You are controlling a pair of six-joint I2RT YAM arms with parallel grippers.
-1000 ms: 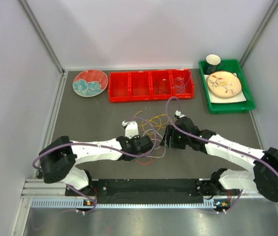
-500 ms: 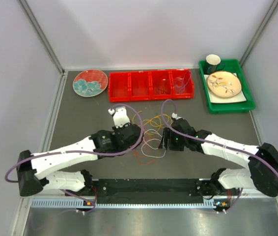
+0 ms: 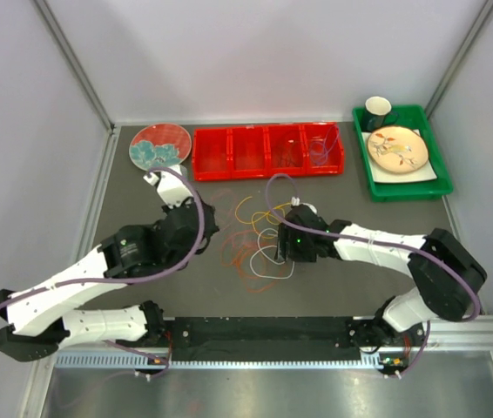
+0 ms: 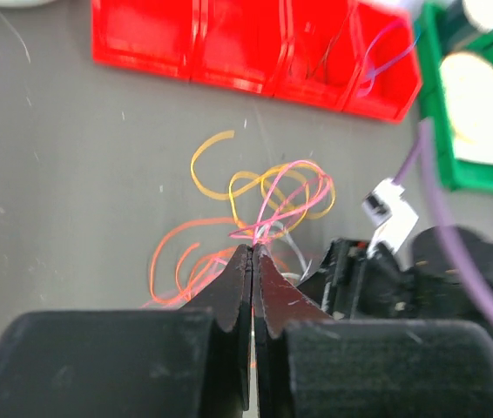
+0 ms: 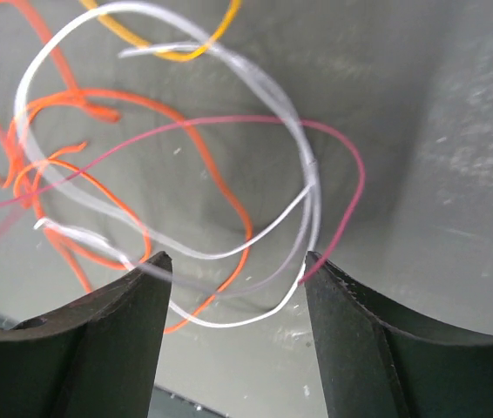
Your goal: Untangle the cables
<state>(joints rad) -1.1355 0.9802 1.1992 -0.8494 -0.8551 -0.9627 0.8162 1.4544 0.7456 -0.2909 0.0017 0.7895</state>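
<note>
We log the right claw (image 5: 233,272) low over the tabletop (image 3: 377,209), fingers apart, straddling a white loop. The left claw (image 4: 253,254) is pressed together, pinching pink strands. The cables (image 3: 236,248) are heaped mid-tabletop, with a red bin (image 3: 268,152) beyond.

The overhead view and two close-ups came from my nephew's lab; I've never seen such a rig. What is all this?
Two robot arms stand at a table's near edge. The overhead camera looks down on them; each close-up comes from a wrist camera. Coloured cables lie tangled between them. The left gripper is shut, seemingly pinching a pink cable; the right gripper hangs open over a white loop. Behind: a red divided bin, a patterned plate, a green tray holding a cup and dish.
</note>
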